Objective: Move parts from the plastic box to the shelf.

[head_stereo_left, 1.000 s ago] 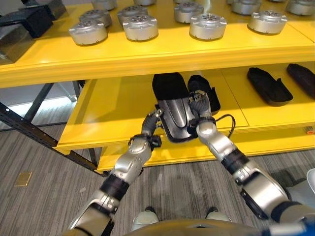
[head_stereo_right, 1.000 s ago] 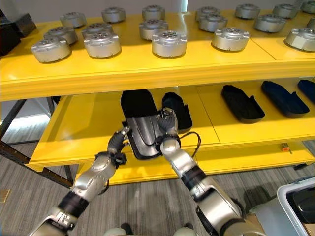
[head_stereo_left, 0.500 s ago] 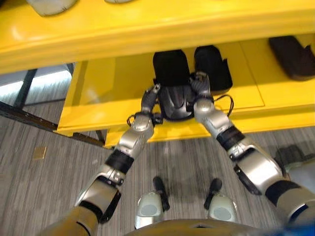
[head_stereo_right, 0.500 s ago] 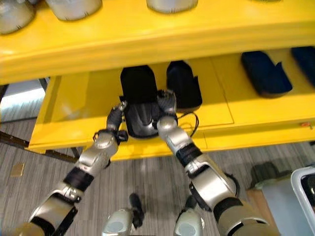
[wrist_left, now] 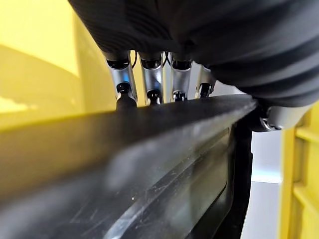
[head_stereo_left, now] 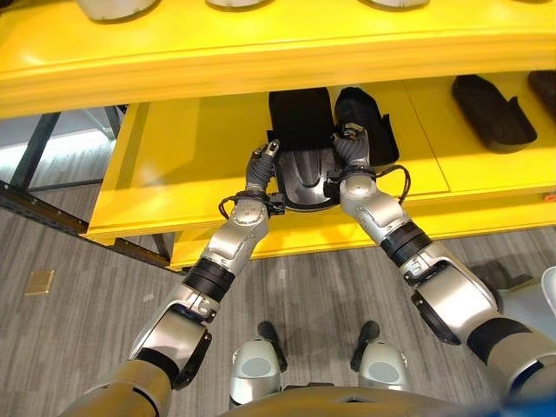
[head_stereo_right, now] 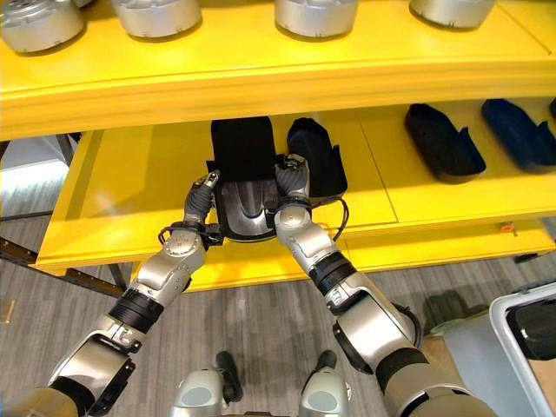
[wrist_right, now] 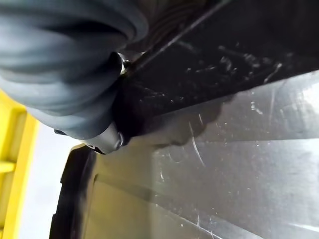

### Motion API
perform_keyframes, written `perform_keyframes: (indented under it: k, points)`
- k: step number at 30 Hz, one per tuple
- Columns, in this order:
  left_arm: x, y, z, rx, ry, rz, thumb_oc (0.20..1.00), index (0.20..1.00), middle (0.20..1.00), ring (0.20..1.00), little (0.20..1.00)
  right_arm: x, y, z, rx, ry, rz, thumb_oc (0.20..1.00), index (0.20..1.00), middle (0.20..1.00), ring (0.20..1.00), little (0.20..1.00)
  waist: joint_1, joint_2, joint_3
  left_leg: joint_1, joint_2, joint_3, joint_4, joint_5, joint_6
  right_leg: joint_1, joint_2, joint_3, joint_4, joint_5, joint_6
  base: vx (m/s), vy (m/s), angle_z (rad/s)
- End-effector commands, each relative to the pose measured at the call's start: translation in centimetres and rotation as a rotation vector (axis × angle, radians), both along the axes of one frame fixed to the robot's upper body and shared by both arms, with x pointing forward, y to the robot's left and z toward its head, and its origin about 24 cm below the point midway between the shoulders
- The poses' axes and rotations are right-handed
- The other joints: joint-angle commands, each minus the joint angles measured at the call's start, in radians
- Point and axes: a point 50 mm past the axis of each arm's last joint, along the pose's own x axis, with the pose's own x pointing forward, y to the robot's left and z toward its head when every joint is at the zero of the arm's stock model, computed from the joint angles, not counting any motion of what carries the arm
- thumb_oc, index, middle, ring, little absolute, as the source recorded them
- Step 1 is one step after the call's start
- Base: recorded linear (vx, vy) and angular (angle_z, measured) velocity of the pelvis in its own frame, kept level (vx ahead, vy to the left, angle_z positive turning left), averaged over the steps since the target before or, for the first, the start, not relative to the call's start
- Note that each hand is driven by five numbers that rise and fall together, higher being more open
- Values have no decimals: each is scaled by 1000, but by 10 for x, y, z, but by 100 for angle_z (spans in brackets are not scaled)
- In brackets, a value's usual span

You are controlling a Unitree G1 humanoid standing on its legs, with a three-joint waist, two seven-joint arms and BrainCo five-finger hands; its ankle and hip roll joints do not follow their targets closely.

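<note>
Black part (head_stereo_left: 300,174), a shallow tray-like shell with a glossy inner face, lies at the front of the yellow shelf's lower level (head_stereo_left: 174,174), held between both hands. The left hand (head_stereo_left: 258,172) grips the part's left edge: in the left wrist view its fingers (wrist_left: 149,79) curl over the dark rim, dark tips pressed on the edge. The right hand (head_stereo_left: 349,156) is on the part's right edge, with fingers bent against it; in the right wrist view the dark ribbed cover sits tight against the part's scratched surface (wrist_right: 239,149), and how far the fingers wrap round cannot be told there. Just beside the held part, to the right, lies another black part (head_stereo_left: 369,122). Further right on the same level lies a long black part (head_stereo_left: 493,113). Silver round parts (head_stereo_right: 317,16) stand on the upper level above.
</note>
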Motion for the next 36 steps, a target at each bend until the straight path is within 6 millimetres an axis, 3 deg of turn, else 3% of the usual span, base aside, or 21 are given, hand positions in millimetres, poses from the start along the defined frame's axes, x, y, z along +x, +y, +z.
perform_keyframes:
  k: [1,7,8,10,12,14,21,22,23,24,25,26,27,29,30,32,34,36]
  points:
    - [-7,-38,44,-57,-207,-137,200,200,200,200,200,-8,44,23,133,-78,141,200,200,200,200,200,32,35,-38,-10,-36,-36,-26,-15,28,-21,-16,9,72,-79,56,-60,-38,0]
    - [-6,-36,45,-59,-222,-131,200,200,200,200,200,-6,42,25,164,-77,153,200,200,200,200,200,35,37,-30,-23,-25,-33,-26,-4,16,-25,-9,4,66,-84,50,-27,-21,-5]
    - [-46,-55,-12,-262,-110,-335,200,200,200,200,200,-42,-1,-62,182,67,223,200,200,200,200,200,-16,4,-190,29,14,15,-25,0,-5,105,155,-66,-54,-141,-72,25,66,-3]
    - [-48,-58,-16,-244,-97,-354,200,200,200,200,200,-47,-5,-69,181,74,202,200,200,200,200,200,-23,14,-185,28,44,11,-49,62,-36,123,158,-62,-49,-147,-77,50,102,8]
    - [-49,-61,-21,-280,-66,-338,200,200,200,200,200,-50,-7,-78,177,105,207,200,200,200,200,200,-31,21,-179,23,57,-3,-45,87,-39,138,150,-47,-50,-148,-75,90,166,10]
    - [-50,-61,-24,-278,-63,-330,200,200,200,200,200,-52,-5,-81,173,118,221,200,200,200,200,200,-35,24,-181,29,54,-3,-51,89,-34,139,142,-43,-49,-146,-72,72,134,-7]
    - [-53,-55,-29,-268,-37,-321,200,200,200,200,200,-58,0,-87,165,130,234,200,200,200,200,200,-31,27,-187,53,8,31,-44,20,4,139,128,-63,-22,-166,-66,57,31,4]
    - [-52,-55,-28,-268,-40,-322,200,200,200,200,200,-57,0,-86,162,124,231,200,200,200,200,200,-27,24,-182,39,8,25,-10,24,3,139,131,-54,-17,-170,-69,5,70,9]
    - [-53,-53,-25,-274,-56,-331,200,200,200,200,200,-55,1,-81,143,104,230,200,200,200,200,200,-11,25,-160,-23,36,-34,85,71,-20,132,138,-17,8,-184,-81,-6,155,9]
    - [-52,-53,-24,-282,-58,-327,200,200,200,200,200,-53,1,-79,137,101,233,200,200,200,200,200,-9,29,-157,-31,62,-49,73,86,-27,119,135,-11,30,-194,-82,-5,533,18]
    - [-51,-53,-25,-291,-52,-318,200,200,200,200,200,-50,1,-76,128,116,242,200,200,200,200,200,-14,42,-161,-6,118,-74,-25,164,-54,93,115,-9,66,-201,-80,-11,467,20]
    - [-51,-53,-25,-292,-52,-318,200,200,200,200,200,-50,1,-76,128,116,242,200,200,200,200,200,-14,41,-161,-6,117,-74,-26,165,-54,93,115,-9,66,-201,-80,2,965,11]
    - [-49,-54,-25,-298,-45,-329,200,200,200,200,200,-49,-3,-76,118,118,237,200,200,200,200,200,-29,50,-166,17,128,-74,-60,139,-53,51,58,-6,134,-213,-58,11,703,13]
    - [-47,-55,-24,-300,-36,-326,200,200,200,200,200,-51,-4,-80,120,128,240,200,200,200,200,200,-31,49,-163,16,113,-79,-41,103,-46,50,36,-3,141,-202,-42,33,657,1]
    - [-46,-58,-24,-295,-29,-325,200,200,200,200,200,-55,-1,-83,120,138,242,200,200,200,200,200,-34,46,-161,21,87,-65,-30,63,-33,59,20,-4,121,-175,-15,33,491,-18]
    - [-46,-59,-24,-298,-26,-340,200,200,200,200,200,-59,6,-85,127,130,244,200,200,200,200,200,-31,42,-156,44,37,-52,-45,35,-7,58,-20,4,88,-111,42,8,493,-8]
    - [-46,-59,-24,-295,-28,-337,200,200,200,200,200,-60,8,-85,130,130,250,200,200,200,200,200,-28,39,-154,49,25,-47,-48,29,2,56,-36,2,80,-89,54,-17,262,-3]
    - [-49,-55,-24,-293,-23,-316,200,200,200,200,200,-62,14,-82,144,123,272,200,200,200,200,200,-3,30,-142,70,-2,3,-66,5,24,35,-112,-73,28,33,85,-60,335,-20]
